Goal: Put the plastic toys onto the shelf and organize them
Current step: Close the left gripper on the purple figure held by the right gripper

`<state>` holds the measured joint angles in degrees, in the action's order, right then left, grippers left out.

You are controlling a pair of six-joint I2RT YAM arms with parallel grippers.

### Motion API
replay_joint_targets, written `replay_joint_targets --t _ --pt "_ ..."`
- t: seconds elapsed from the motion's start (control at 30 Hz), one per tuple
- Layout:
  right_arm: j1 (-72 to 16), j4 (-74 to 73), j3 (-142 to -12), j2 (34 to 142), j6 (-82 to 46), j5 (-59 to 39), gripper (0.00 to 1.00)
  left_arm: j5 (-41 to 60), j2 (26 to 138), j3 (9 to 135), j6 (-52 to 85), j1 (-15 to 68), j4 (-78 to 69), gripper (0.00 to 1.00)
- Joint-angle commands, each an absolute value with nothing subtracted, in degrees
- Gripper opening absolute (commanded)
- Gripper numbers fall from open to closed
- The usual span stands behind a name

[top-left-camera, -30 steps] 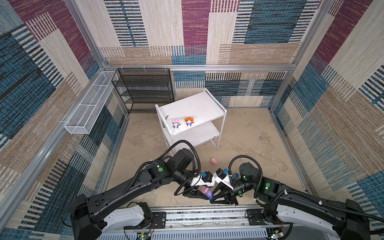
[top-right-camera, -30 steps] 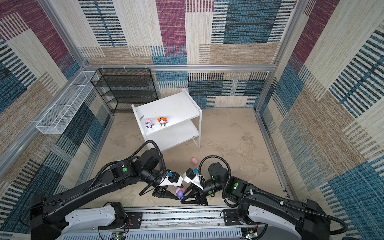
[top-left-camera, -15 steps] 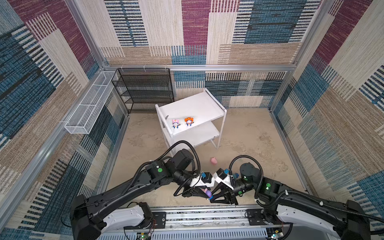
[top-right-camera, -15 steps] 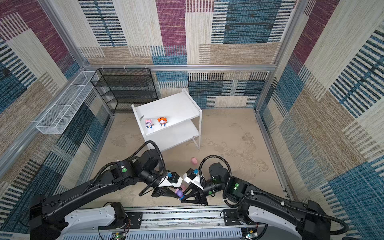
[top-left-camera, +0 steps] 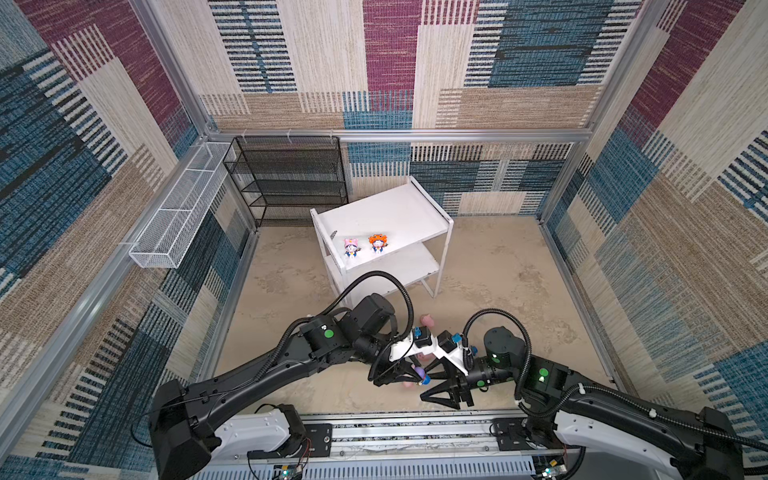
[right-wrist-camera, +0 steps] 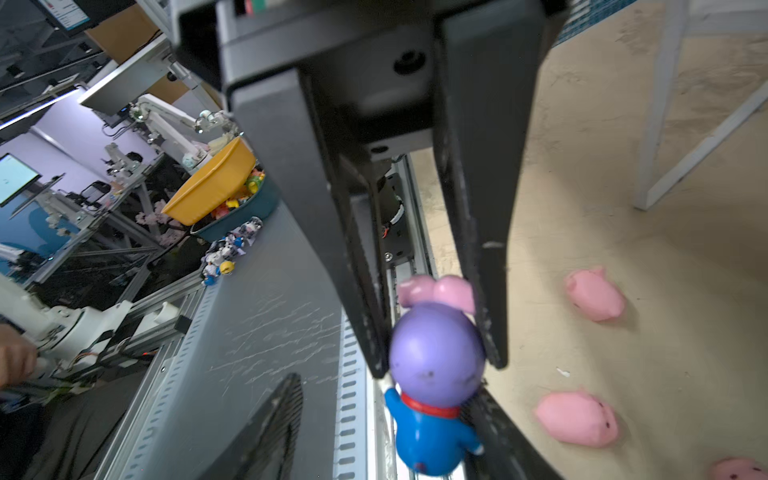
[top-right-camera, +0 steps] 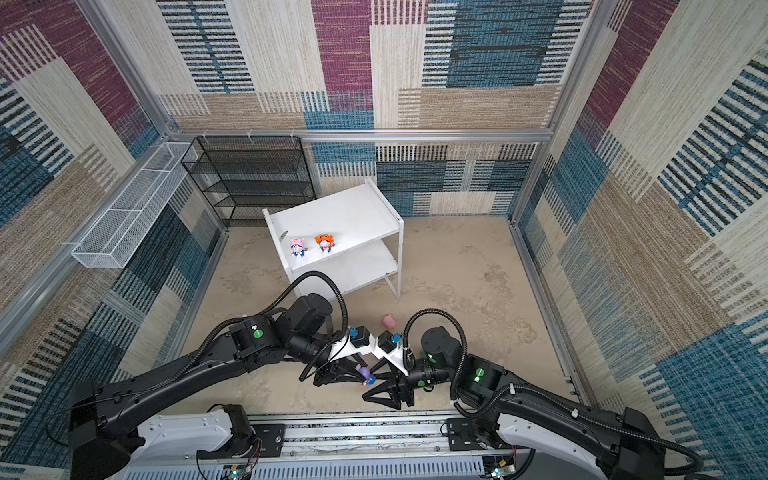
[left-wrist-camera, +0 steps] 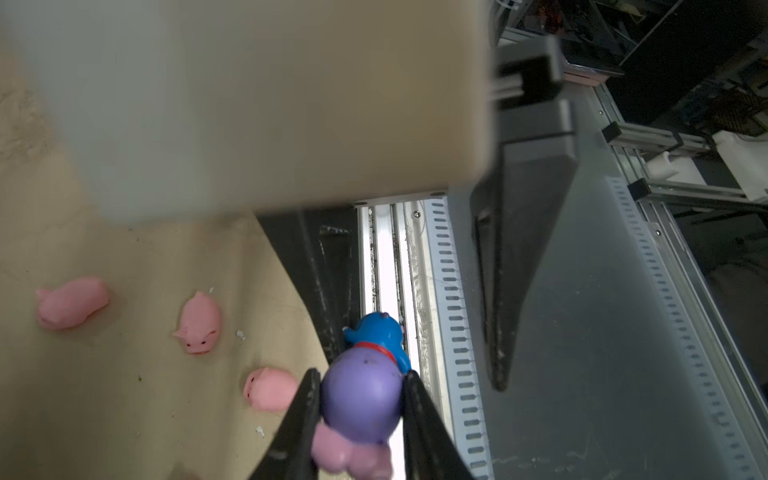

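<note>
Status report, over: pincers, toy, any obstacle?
Left pincer shut on purple-hooded figurine. Right pincer open beside it. Pink pigs loose on floor; shelf approach looks free.

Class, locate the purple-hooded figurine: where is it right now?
In both top views the purple-hooded figurine is low centre, clamped in the left pincer by the front rail, with pink pigs on the floor beside it.

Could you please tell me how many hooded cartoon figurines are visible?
3. The pink-hooded figurine and orange-hooded figurine stand on the top board of the shelf; the purple-hooded figurine is clamped in the jaws of the left gripper. Another may be hidden.
</note>
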<state>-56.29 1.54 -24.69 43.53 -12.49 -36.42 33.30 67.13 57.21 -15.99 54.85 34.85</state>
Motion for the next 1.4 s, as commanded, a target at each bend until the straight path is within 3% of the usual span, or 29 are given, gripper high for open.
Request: replay_joint_targets --t 0.0,0.13,0.23,0.43,0.87,1.23,1.37 --pt "-56.6 1.4 -25.5 42.6 -10.8 -27.9 0.67 26.6 67.4 58.1 -6.8 54.8 36.5 0.16" --pt "-57.5 1.0 -25.5 41.4 -9.5 -20.9 0.70 22.4 68.9 60.7 0.1 54.8 39.9 0.12" --pt "-58.0 0.7 -25.9 41.4 -8.3 -15.6 0.72 20.7 71.7 64.7 4.5 54.8 45.6 0.02" --pt "-60.1 3.1 -27.8 44.1 -4.9 -3.5 0.72 21.7 71.8 65.9 9.5 54.9 48.4 0.00" --pt "-66.0 -4.6 -27.2 47.1 2.3 -1.8 0.70 20.8 72.9 72.4 16.1 54.8 56.0 0.00" --pt "-67.1 -7.0 -28.8 51.4 4.6 -1.9 0.49 23.2 74.0 73.6 17.3 54.8 56.7 0.00" --pt "-67.7 -7.5 -28.6 51.6 4.3 -0.6 0.38 23.2 74.1 73.7 17.2 54.7 56.9 0.00"
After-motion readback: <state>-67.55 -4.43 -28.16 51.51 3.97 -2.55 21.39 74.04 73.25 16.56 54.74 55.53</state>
